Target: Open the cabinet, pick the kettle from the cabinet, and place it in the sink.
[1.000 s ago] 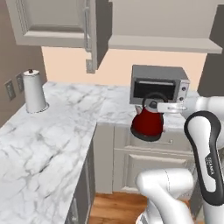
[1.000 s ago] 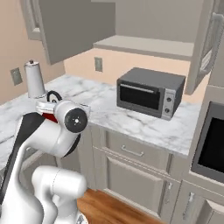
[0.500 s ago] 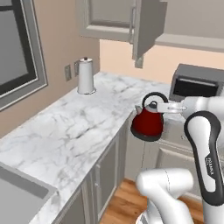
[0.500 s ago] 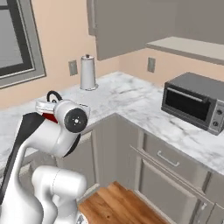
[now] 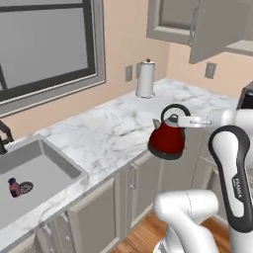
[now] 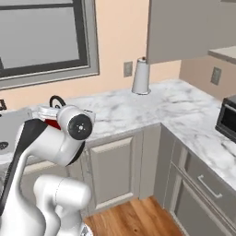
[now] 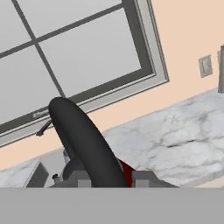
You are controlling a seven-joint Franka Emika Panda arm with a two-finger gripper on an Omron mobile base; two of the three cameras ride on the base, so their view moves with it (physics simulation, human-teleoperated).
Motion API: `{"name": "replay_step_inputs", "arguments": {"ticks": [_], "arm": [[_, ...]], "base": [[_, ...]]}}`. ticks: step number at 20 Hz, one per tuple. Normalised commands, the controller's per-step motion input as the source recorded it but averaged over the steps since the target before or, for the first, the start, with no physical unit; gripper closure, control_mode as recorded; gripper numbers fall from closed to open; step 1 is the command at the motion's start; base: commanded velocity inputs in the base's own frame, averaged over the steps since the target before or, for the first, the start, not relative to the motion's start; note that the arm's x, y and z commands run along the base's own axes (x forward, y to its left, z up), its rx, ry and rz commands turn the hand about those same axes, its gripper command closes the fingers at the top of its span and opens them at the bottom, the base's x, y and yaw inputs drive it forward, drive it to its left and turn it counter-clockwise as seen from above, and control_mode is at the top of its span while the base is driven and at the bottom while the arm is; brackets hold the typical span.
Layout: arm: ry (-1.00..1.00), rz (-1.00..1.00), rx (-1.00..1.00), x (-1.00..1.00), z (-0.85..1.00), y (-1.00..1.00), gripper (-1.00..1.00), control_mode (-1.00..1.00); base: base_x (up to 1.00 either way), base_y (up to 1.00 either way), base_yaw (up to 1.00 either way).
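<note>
the fingers [image 5: 184, 120] are clenched on the black round loop handle of the small red dome-shaped kettle [image 5: 167, 140], which hangs in the air just off the near edge of the white marble surface [image 5: 104, 133], clear of it. in the hand view the loop handle runs up between the two finger tips, with the kettle's red body [image 7: 127, 171] just below. in the right base view the kettle's red [image 6: 53, 123] peeks from behind the arm's round white joint.

to the left, the rectangular grey sunken sink [image 5: 44, 175] lies well apart from the kettle, with a stretch of bare marble between them. a tiny pinkish bottle [image 5: 14, 187] lies in the basin beside the drain, and part of the dark faucet [image 5: 5, 133] shows at the basin's far left edge. a white paper towel roll [image 5: 145, 79] stands on the far part of the surface by the wall. the greige upper cabinet [image 5: 197, 22] hangs at the far right, one door swung open. a large dark-framed window [image 5: 49, 44] covers the wall behind the sink.

since half a second ago the whole scene has shifted with the base: the sink and window have come into sight, and the kettle keeps the same place beside the arm.
</note>
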Motion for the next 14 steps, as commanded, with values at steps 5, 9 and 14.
{"name": "replay_step_inputs", "arguments": {"ticks": [5, 9, 14], "arm": [[0.0, 0.0, 0.0, 0.0, 0.0, 0.0, 1.0, 1.0], [0.0, 0.0, 0.0, 0.0, 0.0, 0.0, 1.0, 1.0], [0.0, 0.0, 0.0, 0.0, 0.0, 0.0, 1.0, 1.0]], "base": [[-0.34, 0.09, 0.51], [-0.25, 0.08, 0.18], [-0.29, 0.21, 0.02]]}}
